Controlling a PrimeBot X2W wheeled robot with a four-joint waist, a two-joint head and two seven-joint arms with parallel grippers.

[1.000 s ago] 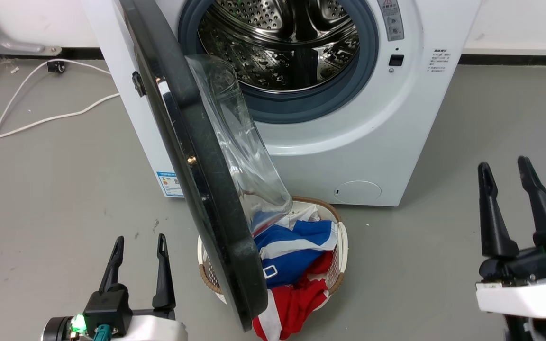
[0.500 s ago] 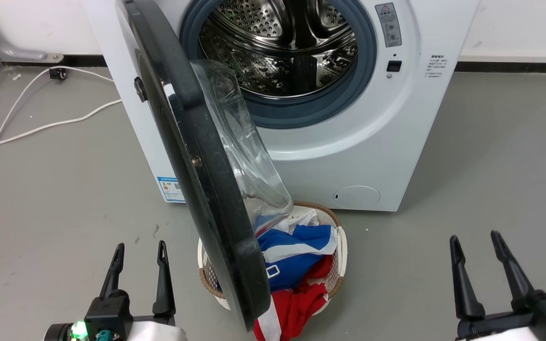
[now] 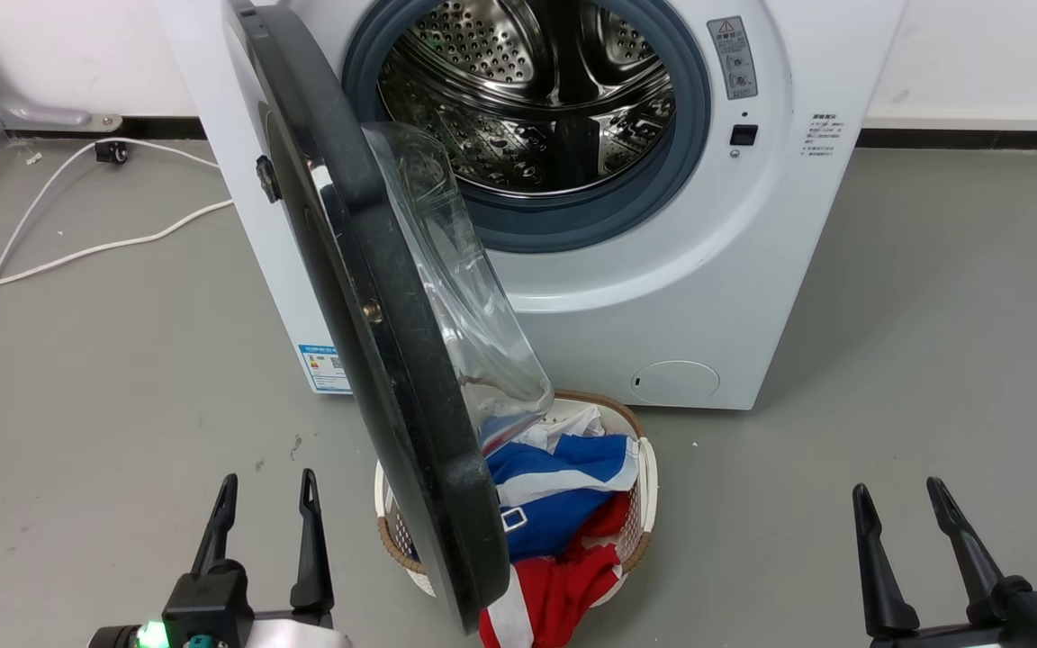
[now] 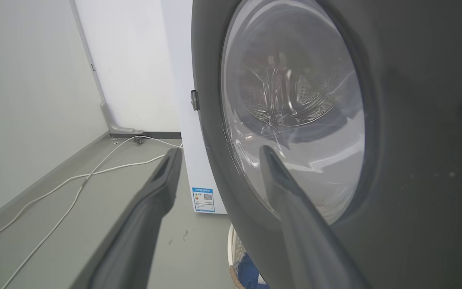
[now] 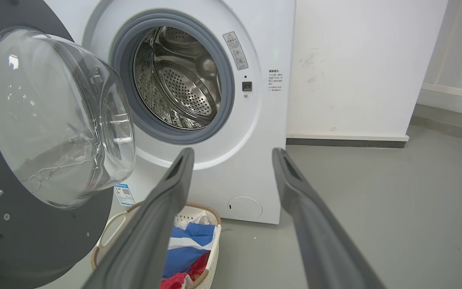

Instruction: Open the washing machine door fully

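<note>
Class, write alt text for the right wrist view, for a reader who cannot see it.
The washing machine door stands open at left, its glass bowl facing the steel drum of the washing machine. A laundry basket of clothes sits below, behind the open right gripper.

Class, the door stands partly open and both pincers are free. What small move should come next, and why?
Probably close the left pincer and bring it up to the outer side of the washing machine door: it stands edge-on, and that open pincer faces that side.
</note>
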